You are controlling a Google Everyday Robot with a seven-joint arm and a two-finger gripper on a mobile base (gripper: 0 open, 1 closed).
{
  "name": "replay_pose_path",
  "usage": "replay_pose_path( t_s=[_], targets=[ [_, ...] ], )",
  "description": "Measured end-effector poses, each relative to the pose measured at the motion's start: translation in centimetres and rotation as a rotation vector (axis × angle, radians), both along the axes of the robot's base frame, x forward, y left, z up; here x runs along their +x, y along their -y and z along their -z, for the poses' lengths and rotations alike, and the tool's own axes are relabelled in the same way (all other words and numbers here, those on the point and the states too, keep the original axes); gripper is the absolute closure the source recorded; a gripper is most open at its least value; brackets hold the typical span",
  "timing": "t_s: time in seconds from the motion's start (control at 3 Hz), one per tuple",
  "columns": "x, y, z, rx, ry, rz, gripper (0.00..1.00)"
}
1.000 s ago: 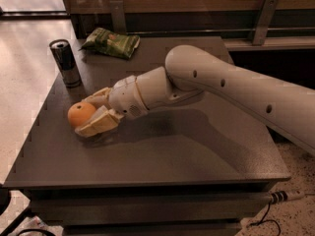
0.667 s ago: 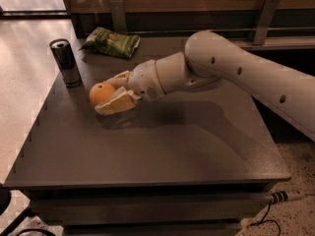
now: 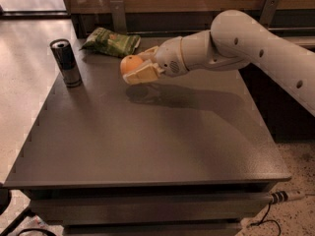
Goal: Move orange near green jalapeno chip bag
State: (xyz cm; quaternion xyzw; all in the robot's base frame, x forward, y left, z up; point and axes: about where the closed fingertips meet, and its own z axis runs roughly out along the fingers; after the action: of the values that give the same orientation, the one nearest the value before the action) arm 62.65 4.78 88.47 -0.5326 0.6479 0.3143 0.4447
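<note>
While our claw (image 3: pixel 136 69) grips the orange (image 3: pixel 129 63) mid-body over the worktop (image 3: pixel 147 151), nr the green jalapeno chip bag (image 3: pixel 110 41), we judge it firm, light, roll-prone.

- A dark grey table (image 3: pixel 147 146) with a flat square top fills most of the view
- A tall dark drink can (image 3: pixel 65 63) stands upright near the table's far left corner
- A soft shadow (image 3: pixel 172 97) lies on the tabletop just below the gripper (image 3: pixel 134 66), which hangs above the far middle of the table
- A cable (image 3: pixel 283 197) with a striped plug sticks out at the table's lower right
- Two metal brackets (image 3: pixel 118 14) sit on the wooden wall behind
</note>
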Motion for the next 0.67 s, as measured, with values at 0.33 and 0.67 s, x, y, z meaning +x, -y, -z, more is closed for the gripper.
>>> replay_pose_path(
  t_s=[0.33,0.67],
  targets=[
    [4.19,3.23,-0.68,-0.016,0.017,0.097,1.00],
    [4.19,3.13,-0.62,-0.018,0.015,0.096,1.00]
  ],
)
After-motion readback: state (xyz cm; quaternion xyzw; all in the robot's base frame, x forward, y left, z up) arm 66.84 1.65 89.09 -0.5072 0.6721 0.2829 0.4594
